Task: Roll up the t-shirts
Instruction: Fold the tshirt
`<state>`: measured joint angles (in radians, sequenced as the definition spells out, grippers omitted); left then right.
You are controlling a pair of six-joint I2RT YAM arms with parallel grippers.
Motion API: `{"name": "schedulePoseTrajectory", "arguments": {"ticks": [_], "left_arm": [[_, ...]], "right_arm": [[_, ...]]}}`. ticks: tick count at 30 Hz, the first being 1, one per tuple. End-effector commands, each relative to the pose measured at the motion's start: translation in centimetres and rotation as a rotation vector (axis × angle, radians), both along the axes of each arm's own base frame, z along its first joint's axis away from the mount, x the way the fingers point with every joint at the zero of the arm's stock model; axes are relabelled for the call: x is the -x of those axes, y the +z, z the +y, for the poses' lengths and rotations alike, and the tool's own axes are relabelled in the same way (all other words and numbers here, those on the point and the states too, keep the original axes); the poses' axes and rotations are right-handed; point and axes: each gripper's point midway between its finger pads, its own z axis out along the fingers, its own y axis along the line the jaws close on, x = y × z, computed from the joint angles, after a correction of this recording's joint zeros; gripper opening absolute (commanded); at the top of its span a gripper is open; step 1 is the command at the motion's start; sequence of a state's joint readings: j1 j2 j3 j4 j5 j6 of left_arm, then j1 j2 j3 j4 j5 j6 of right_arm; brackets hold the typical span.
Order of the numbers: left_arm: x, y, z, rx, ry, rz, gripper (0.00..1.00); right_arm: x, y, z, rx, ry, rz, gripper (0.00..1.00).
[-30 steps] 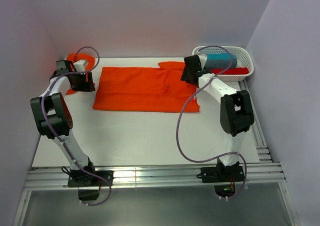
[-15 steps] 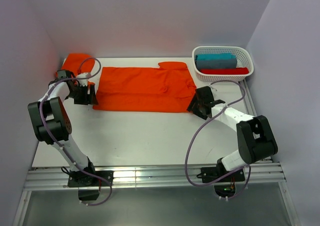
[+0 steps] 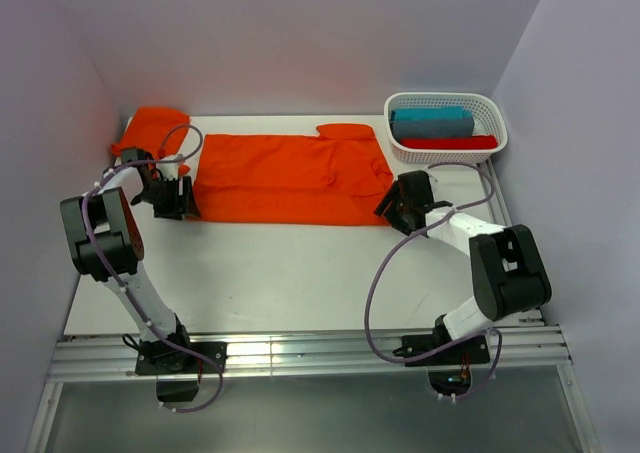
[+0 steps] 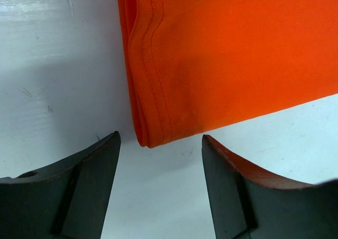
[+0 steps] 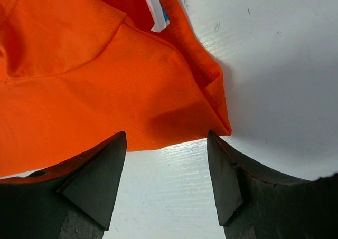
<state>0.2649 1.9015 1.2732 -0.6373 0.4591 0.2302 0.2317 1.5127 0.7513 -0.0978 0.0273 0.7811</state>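
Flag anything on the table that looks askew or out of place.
The folded bright orange t-shirt lies flat, but one sleeve sticks out past its far edge near the white lattice basket, breaking the neat rectangle. A second orange t-shirt sits crumpled in the far left corner. Nothing looks spilled or damaged.

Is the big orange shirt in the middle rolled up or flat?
Flat, not rolled. The orange t-shirt is folded into a long strip on the table; layered edges show at its corner.
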Motion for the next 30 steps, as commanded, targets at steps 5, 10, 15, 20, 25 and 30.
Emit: {"name": "schedulePoseTrajectory", "arguments": {"ticks": [5, 10, 15, 20, 25, 30], "left_arm": [[0.2, -0.3, -0.7, 0.039, 0.020, -0.003, 0.67], [0.3, -0.5, -0.9, 0.048, 0.029, 0.008, 0.64], [0.5, -0.5, -0.7, 0.039, 0.040, 0.009, 0.64], [0.3, -1.0, -0.5, 0.031, 0.061, 0.014, 0.60], [-0.2, -1.2, -0.2, 0.021, 0.084, 0.015, 0.44], [-0.9, -0.9, -0.1, 0.008, 0.082, 0.002, 0.15]], "right_arm": [[-0.5, 0.0, -0.1, -0.032, -0.033, -0.026, 0.69], [0.3, -0.7, -0.4, -0.031, -0.042, -0.006, 0.68], [1.1, -1.1, -0.9, -0.024, -0.059, -0.004, 0.69], [0.3, -1.3, -1.1, -0.022, -0.066, -0.003, 0.64], [-0.3, -1.3, -1.5, -0.006, -0.070, 0.007, 0.51], [-1.0, -1.2, -1.6, 0.009, -0.063, 0.017, 0.24]]}}
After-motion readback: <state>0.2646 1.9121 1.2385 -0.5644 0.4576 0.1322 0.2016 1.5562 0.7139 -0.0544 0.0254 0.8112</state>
